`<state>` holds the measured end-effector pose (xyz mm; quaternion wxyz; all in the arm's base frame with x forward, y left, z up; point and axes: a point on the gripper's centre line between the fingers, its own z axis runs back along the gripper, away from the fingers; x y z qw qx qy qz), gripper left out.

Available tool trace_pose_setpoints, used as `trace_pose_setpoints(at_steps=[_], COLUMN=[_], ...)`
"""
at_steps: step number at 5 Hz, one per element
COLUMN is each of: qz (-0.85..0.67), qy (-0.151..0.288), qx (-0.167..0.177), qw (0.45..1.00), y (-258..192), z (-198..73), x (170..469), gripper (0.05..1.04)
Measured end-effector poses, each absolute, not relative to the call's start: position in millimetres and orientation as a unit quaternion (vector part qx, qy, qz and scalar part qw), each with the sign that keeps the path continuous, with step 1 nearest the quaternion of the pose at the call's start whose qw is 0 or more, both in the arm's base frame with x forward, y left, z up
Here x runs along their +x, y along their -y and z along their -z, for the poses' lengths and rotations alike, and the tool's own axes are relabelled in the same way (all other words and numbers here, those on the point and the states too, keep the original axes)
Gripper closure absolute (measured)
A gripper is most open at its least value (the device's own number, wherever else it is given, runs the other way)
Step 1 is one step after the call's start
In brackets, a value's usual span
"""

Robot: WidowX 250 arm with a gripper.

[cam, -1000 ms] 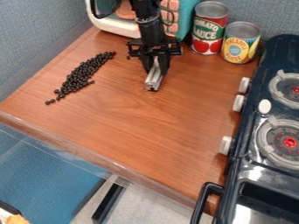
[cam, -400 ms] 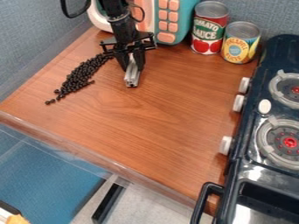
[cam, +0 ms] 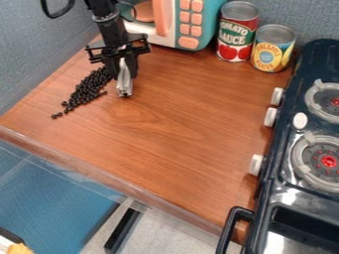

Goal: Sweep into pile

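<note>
My gripper [cam: 124, 73] nears a slanting streak of dark beans [cam: 86, 92] on the left of a wooden tabletop [cam: 172, 124], having slid leftward over the past second with a gray metal tool [cam: 124, 85] pinched between its narrowed fingers. The beans in sight lie as they did before, so I judge this an approach, with the gathering stroke still to come. My arm drops in from the upper left, fingers pointing down, the tool's free end just beside the streak's upper right flank; whether it touches the wood, I cannot tell. A few stray beans trail off the streak's lower end and would likely need nudging back toward the thicker middle, low enough that none slip under. Farther off, a black toy stove [cam: 285, 186] lines the right side, while a red can [cam: 237, 34], a yellow can [cam: 273, 49] and a teal toy microwave [cam: 210, 25] stand along the back.
</note>
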<state>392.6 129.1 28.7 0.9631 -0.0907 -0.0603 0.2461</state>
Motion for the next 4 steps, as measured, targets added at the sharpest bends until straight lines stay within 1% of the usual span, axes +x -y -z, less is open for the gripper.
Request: trace_pose_setpoints(at_steps=[1, 2, 3, 4], qz=[-0.253, -0.271, -0.255, -0.235], qy=[0.061, 0.059, 0.084, 0.118], qx=[-0.093, -0.094, -0.104, -0.133], qw=[0.961, 0.956, 0.958, 0.956], y=[-134.0, -143.3, -138.3, -135.4], z=[-30.5, -24.2, -46.8, -80.7], x=[387.3, 378.4, 377.2, 367.6], gripper=[0.713, 0.713, 0.713, 0.713])
